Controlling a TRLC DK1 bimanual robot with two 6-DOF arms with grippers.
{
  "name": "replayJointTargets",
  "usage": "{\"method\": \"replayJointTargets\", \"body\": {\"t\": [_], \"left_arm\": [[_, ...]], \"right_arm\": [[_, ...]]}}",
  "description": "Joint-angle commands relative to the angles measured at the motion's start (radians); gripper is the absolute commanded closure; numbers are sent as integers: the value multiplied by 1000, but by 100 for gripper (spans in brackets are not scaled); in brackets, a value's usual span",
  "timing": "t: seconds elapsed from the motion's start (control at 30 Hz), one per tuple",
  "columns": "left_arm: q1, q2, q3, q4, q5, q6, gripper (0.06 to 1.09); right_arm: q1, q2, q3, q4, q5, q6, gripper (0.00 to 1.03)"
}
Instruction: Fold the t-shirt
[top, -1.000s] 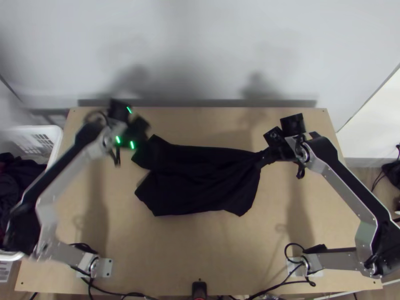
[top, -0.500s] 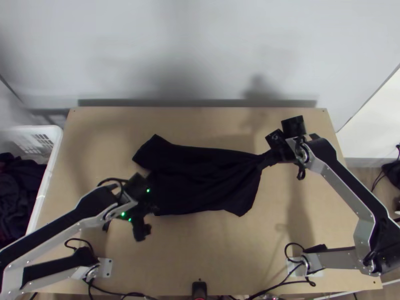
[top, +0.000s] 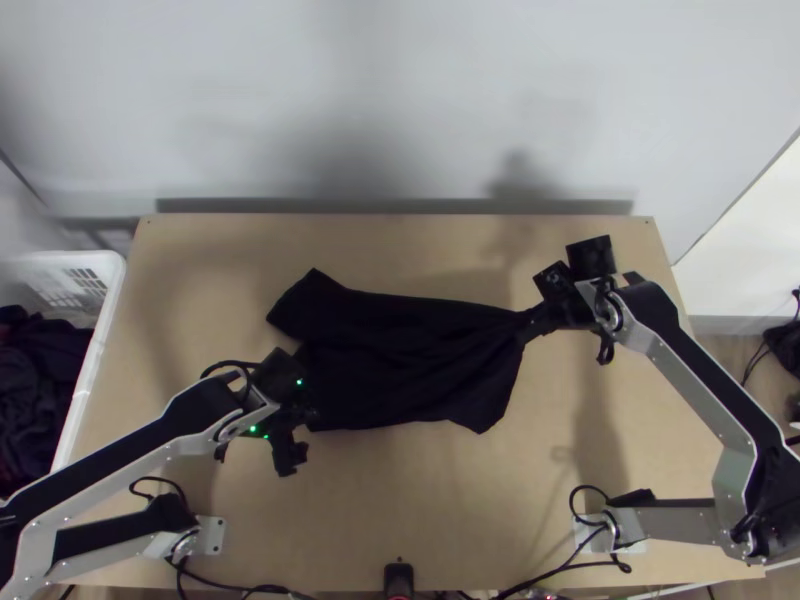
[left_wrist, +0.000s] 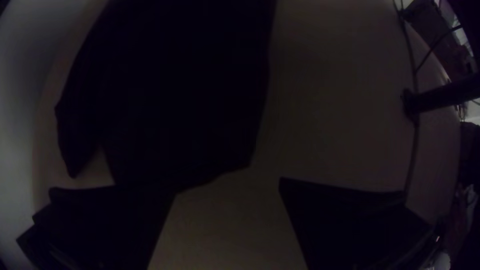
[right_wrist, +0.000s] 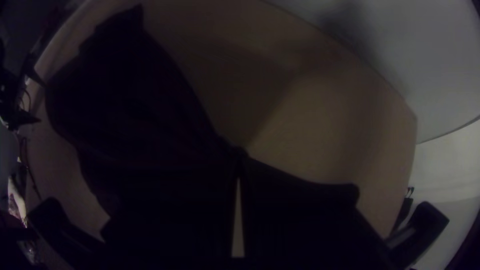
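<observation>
Likely light and limp, the shirt (top: 405, 365) lies on the desk (top: 450, 520), its bunched end (top: 529, 322) in the right gripper (right_wrist: 240, 156), jaws closed; the left gripper (left_wrist: 227, 185), jaws wide and empty, should take a free corner (left_wrist: 242, 157)

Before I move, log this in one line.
right gripper: shut on black t-shirt, bunched there | left gripper: open, by t-shirt's opposite end

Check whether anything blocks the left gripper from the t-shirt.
Nothing visible stands between the left gripper and the t-shirt; in the left wrist view, one of its open fingers overlaps the t-shirt's edge.
</observation>
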Motion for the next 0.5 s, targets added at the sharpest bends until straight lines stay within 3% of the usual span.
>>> {"method": "replayJointTargets", "body": {"t": [0.0,0.33,0.4,0.47], "left_arm": [[6,18,5,51,-2,-28,10],[10,68,-72,229,-3,-93,13],[33,79,-87,282,-3,-93,22],[50,90,-87,305,-2,-94,49]], "right_arm": [[-1,-9,-8,0,-1,-1,100],[6,-31,-10,0,-1,-4,100],[8,-34,-8,0,-2,-6,100],[9,-36,-7,0,-4,-7,100]]}}
